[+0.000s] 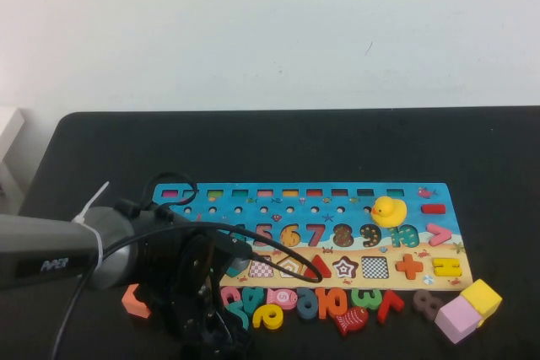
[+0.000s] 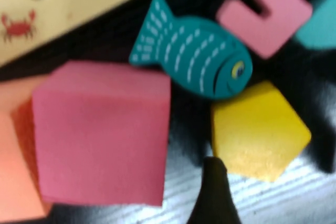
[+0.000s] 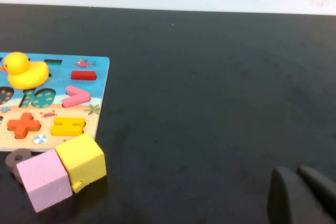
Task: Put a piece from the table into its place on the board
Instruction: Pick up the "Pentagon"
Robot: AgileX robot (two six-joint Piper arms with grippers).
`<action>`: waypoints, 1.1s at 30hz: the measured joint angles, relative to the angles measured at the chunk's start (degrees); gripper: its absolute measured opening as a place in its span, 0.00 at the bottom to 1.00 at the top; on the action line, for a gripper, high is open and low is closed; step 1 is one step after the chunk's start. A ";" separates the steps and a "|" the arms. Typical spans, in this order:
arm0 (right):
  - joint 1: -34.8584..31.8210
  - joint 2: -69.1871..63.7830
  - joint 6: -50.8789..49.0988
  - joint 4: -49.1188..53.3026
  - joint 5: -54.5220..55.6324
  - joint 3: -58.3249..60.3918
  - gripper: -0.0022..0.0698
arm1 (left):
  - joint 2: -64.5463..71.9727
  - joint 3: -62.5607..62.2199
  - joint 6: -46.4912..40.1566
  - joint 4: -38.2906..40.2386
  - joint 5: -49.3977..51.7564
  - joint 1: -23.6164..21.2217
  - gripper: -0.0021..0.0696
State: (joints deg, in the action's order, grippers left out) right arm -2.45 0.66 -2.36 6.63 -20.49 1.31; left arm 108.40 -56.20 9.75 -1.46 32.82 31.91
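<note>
L gripper (image 1: 211, 326) hung low over the table's (image 1: 506, 166) near edge, just in front of the board (image 1: 253, 200), jaws spread wide w/ nothing between them. L wrist view: yellow pentagon (image 2: 258, 130) lay flat on the table, off the board, touching a teal fish (image 2: 197, 56), one dark fingertip (image 2: 214, 192) just beside it. Pentagon recess (image 1: 291, 266) was unfilled. R gripper (image 3: 302, 195) hung high over bare table, well right of the board; fingers close together, looked closed.

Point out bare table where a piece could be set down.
Free: the wide black table right of the board, and the strip behind it. Crowded: the front edge, with loose numerals, cubes and the left tool over the pentagon.
</note>
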 joint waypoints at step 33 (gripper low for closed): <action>0.00 0.00 0.00 0.00 0.00 0.00 0.06 | 1.71 0.00 -3.42 2.23 -2.54 -2.39 0.46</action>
State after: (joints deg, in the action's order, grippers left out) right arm -2.45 0.66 -2.36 6.63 -20.49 1.31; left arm 110.11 -56.20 6.33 0.77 30.28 29.52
